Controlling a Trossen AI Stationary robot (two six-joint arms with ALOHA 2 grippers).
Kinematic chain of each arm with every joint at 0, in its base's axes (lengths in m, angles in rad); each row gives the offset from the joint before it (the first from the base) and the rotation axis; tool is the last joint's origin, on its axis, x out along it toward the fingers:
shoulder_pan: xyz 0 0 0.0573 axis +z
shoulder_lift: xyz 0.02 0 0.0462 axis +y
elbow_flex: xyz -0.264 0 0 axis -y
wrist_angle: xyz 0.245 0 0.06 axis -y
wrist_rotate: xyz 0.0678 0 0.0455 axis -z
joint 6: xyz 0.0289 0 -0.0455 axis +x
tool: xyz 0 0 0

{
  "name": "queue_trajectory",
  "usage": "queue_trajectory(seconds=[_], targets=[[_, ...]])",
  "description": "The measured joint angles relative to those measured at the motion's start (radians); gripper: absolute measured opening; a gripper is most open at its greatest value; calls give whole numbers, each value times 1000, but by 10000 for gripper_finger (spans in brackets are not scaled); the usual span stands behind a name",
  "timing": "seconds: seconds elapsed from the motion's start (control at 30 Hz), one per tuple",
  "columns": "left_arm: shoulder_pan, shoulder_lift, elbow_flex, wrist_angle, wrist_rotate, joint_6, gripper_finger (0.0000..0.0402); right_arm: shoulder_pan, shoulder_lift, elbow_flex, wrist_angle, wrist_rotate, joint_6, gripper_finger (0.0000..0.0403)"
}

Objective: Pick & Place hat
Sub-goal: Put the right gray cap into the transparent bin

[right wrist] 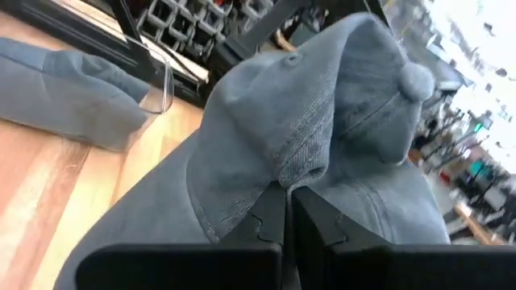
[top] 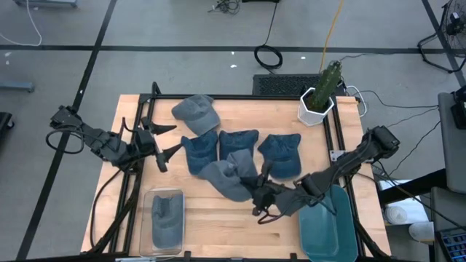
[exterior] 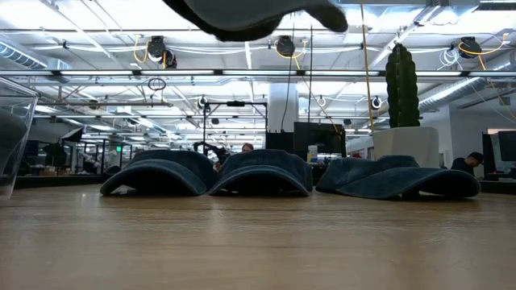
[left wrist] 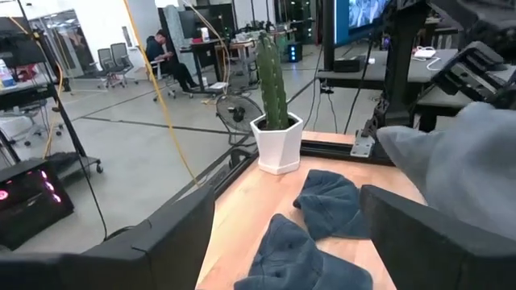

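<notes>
Pale blond wood, faintly striped by plank seams, across the bench (top: 218,218). Faded grey-blue on the hat (top: 231,178) near the bench's middle, pinched by the black right pincer (top: 259,198); deeper denim blue on three hats (top: 239,143) behind it. Dark green cactus (top: 328,80) in a white pot (top: 315,108) at the far right corner. Teal bin (top: 329,234) at the near right corner.

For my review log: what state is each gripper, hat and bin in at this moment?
Left gripper: open, empty, at the table's left side.
Right gripper: shut on the grey hat.
Grey hat: pinched, lifted off the table.
Clear bin: holds one hat.
Teal bin: nothing visible inside.
Hats on the table: four, lying loose.
Cactus pot: upright.
</notes>
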Motion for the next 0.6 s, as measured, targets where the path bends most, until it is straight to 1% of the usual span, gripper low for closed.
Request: queue_trajectory(seconds=[0.1,0.17,0.23,0.33,0.43,0.53,0.6], targets=[[0,0,0,63,0,-7,325,-2,2,-64,134,-3,-100,0],[0,0,0,70,1,-10,324,-3,2,-92,220,-3,-165,0],[0,0,0,62,20,-41,321,-3,0,-107,271,-6,-210,0],[0,8,0,43,51,-110,315,-3,1,-112,282,-48,-218,0],[0,33,0,28,53,-202,311,-8,1,-112,292,-113,-211,0],[3,71,0,27,54,-225,310,-20,1,-112,288,-159,-187,0],[10,98,0,30,53,-232,310,-30,1,-112,282,-168,-169,0]])
